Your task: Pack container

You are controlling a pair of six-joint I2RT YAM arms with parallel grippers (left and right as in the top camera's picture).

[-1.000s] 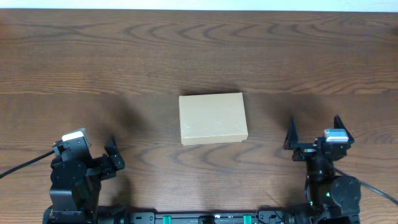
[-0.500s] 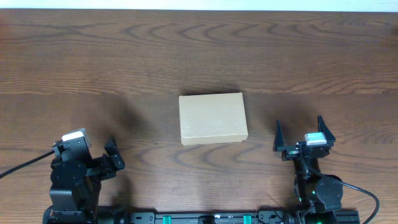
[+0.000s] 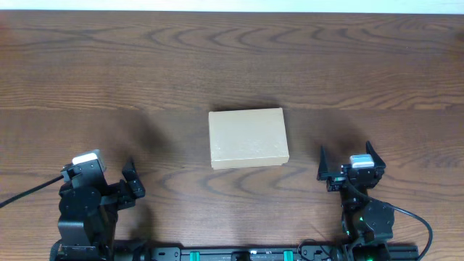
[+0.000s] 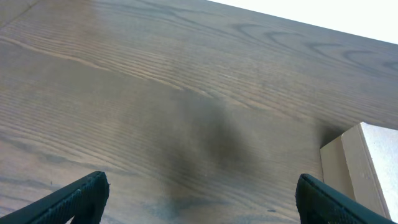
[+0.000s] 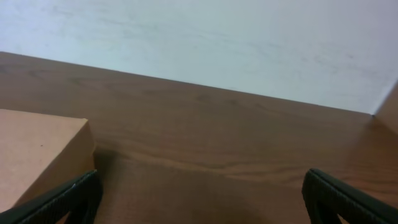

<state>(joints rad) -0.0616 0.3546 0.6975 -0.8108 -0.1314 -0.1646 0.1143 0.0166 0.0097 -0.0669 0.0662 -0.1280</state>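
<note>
The container is a plain tan cardboard box with its lid shut, in the middle of the wooden table. Its corner shows at the right edge of the left wrist view and at the lower left of the right wrist view. My left gripper rests at the front left, open and empty; its fingertips frame bare table in the left wrist view. My right gripper is at the front right, just right of the container, open and empty, as the right wrist view shows.
The dark wooden table reaches to a pale wall at the back, which fills the top of the right wrist view. No pens or tape roll are in view.
My right gripper has moved down, nearer the table. The left arm and the container have not moved.
</note>
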